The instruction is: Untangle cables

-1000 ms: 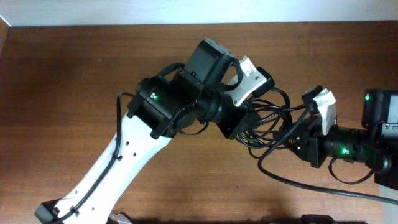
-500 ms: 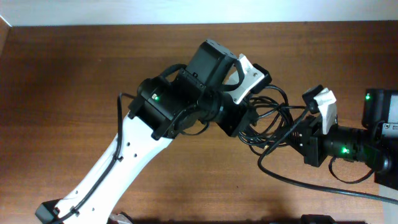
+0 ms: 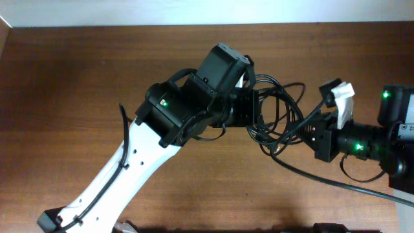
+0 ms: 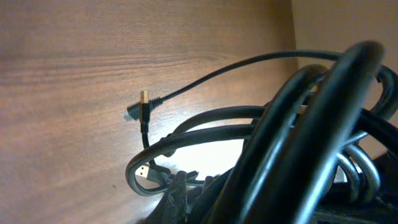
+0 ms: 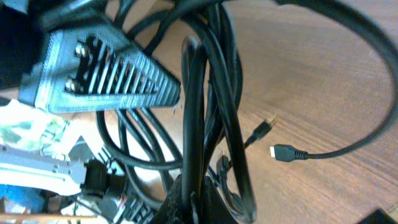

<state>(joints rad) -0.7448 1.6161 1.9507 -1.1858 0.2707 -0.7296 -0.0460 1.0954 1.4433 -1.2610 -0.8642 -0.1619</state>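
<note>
The cables form one bundle of thin black loops hanging between my two grippers over the brown table. My left gripper holds the bundle's left side, shut on the strands. From the right, my right gripper is shut on a strand at the lower right side. In the left wrist view the loops fill the right part of the frame, with a gold plug and a USB plug over the wood. In the right wrist view one strand runs up from my shut right gripper; loose plugs hang beside it.
The thicker black wire of the right arm trails across the table at the lower right. The white left arm crosses the lower left. The table's far edge meets a white wall. The left gripper's ribbed finger sits near the right wrist camera.
My right gripper has shut on a strand. The left gripper has turned and moved slightly left with the bundle, and the loops now spread wider between the two grippers.
</note>
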